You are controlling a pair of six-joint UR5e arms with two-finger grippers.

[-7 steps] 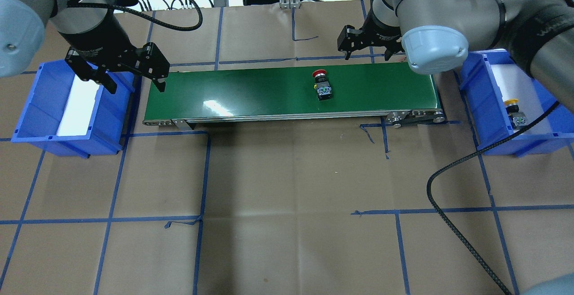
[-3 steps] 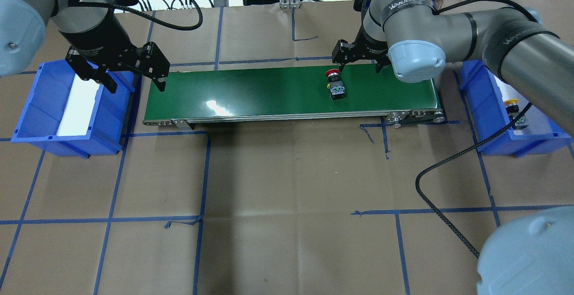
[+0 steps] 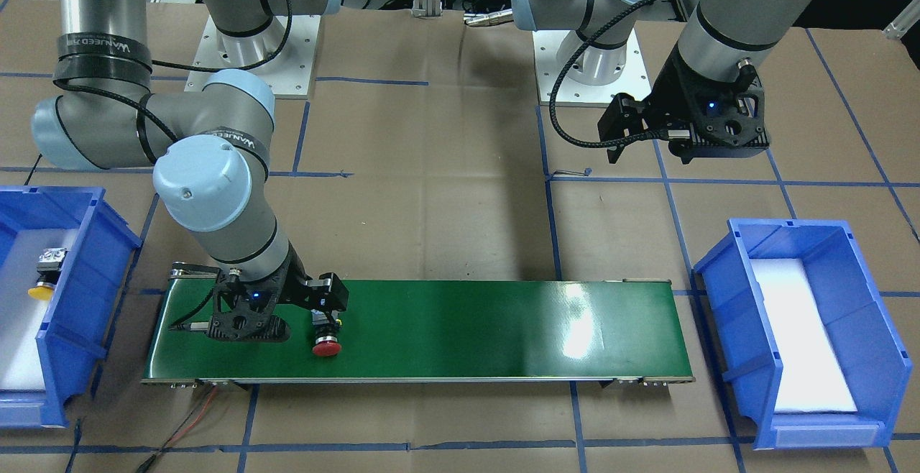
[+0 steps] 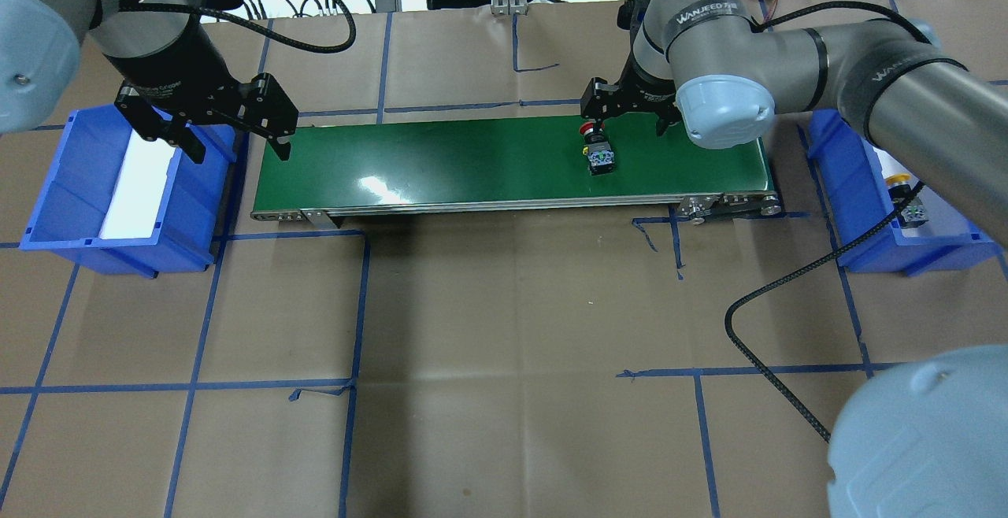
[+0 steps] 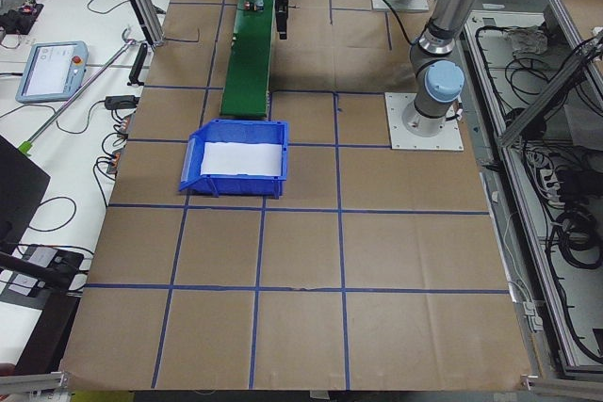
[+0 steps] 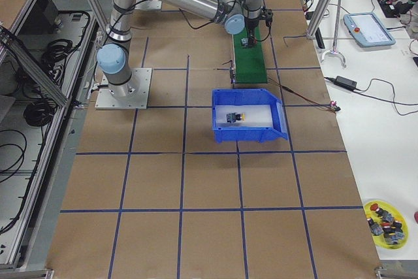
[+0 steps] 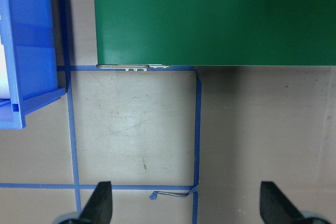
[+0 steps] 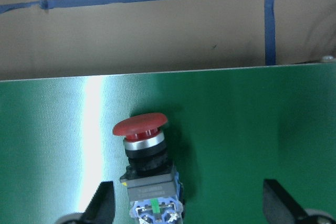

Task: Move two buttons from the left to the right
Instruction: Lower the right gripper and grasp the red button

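The red mushroom-capped push button (image 4: 598, 153) has ridden the green conveyor belt (image 4: 441, 160) rightward and my right pincer (image 4: 626, 119), fingers wide apart, has swung in over it, so the second pickup looks close, the yellow-capped push button (image 4: 898, 182) already lying in the right-hand blue plastic bin (image 4: 836, 165).

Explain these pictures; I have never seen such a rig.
Two grey robot arms stand at a table, each ending in a two-fingered claw. Four pictures come from fixed cameras: above, in front, at either end. Two come from cameras on the wrists. On the table lies a green conveyor belt with a blue bin at each end. A red push button lies on the belt; a yellow button is in the bin on the robot's right. The right claw hangs open above the red button, not gripping it. The left claw is open and empty.
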